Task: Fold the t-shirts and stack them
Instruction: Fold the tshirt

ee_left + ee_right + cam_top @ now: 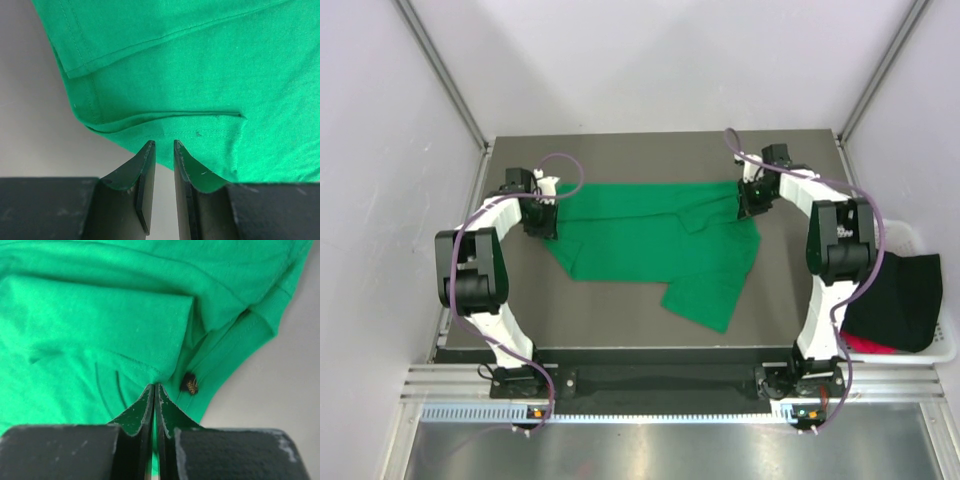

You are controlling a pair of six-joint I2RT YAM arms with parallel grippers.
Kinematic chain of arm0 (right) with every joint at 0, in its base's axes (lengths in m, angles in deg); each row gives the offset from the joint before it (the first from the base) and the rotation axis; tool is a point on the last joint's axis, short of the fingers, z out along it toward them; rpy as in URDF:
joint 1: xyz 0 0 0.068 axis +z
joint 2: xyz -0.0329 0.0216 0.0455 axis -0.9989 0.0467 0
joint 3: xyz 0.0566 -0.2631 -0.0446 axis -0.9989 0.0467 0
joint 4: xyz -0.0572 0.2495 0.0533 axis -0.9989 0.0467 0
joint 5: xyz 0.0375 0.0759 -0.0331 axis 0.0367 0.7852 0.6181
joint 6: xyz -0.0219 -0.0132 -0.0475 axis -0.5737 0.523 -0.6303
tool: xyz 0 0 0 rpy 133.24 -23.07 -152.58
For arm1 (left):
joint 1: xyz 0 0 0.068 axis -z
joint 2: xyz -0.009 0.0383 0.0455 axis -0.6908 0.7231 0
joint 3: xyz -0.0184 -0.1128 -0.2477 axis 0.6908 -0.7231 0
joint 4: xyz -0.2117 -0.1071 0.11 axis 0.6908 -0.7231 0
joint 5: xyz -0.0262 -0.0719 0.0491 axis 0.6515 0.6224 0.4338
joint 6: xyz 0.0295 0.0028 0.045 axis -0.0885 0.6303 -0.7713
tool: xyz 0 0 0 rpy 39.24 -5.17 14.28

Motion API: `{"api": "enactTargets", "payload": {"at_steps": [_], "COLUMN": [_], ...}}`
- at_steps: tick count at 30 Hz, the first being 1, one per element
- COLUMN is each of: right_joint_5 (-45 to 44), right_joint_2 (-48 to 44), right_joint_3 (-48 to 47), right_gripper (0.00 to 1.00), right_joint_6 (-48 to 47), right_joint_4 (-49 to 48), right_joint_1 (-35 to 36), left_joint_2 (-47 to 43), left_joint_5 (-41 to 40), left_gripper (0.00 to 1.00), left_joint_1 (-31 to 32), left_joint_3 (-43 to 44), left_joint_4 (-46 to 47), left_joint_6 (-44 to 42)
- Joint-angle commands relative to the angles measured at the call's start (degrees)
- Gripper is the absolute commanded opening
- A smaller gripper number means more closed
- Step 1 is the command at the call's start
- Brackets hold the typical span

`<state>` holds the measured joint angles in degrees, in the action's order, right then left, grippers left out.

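Observation:
A bright green t-shirt (650, 245) lies spread and partly folded across the dark table, with one part trailing toward the front. My left gripper (542, 220) is at its left edge. In the left wrist view the jaws (164, 145) stand a narrow gap apart at the shirt's hem (200, 65), with bare table showing between them. My right gripper (751, 203) is at the shirt's right edge. In the right wrist view it (155, 386) is shut on green cloth (100, 315) beside a small black label (190, 384). A black t-shirt (900, 300) lies bunched over a red one (865, 345).
The black and red shirts sit in a white basket (920, 235) off the table's right edge. Grey walls and metal frame posts enclose the table at the back and sides. The arm bases stand at the near edge.

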<state>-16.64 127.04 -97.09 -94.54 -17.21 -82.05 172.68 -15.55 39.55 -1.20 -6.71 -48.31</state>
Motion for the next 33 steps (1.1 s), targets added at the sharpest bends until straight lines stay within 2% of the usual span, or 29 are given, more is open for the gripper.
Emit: {"api": "enactTargets", "payload": {"at_steps": [1, 8, 21, 33], "right_joint_5": [0.86, 1.13, 2.09, 2.53], "right_joint_2": [-6.83, -11.93, -14.57, -20.81], "right_joint_3": [1.35, 4.78, 6.89, 10.85], "right_gripper": [0.00, 0.00, 0.00, 0.00], "right_joint_6": [-0.05, 0.21, 0.48, 1.36], "right_joint_4": [-1.50, -1.68, -0.45, -1.07], "right_joint_1": [0.79, 0.79, 0.79, 1.23], "left_joint_2": [-1.73, -3.05, -3.75, -4.19], "left_joint_5": [0.16, 0.07, -0.46, -0.02], "left_gripper": [0.26, 0.27, 0.26, 0.26], "left_joint_1": [-0.08, -0.16, -0.08, -0.08], "left_joint_3": [-1.03, -1.73, -1.99, -2.70], "left_joint_4": [1.69, 1.52, 1.87, 2.31], "left_joint_6": [-0.59, -0.76, -0.94, -0.50]}}
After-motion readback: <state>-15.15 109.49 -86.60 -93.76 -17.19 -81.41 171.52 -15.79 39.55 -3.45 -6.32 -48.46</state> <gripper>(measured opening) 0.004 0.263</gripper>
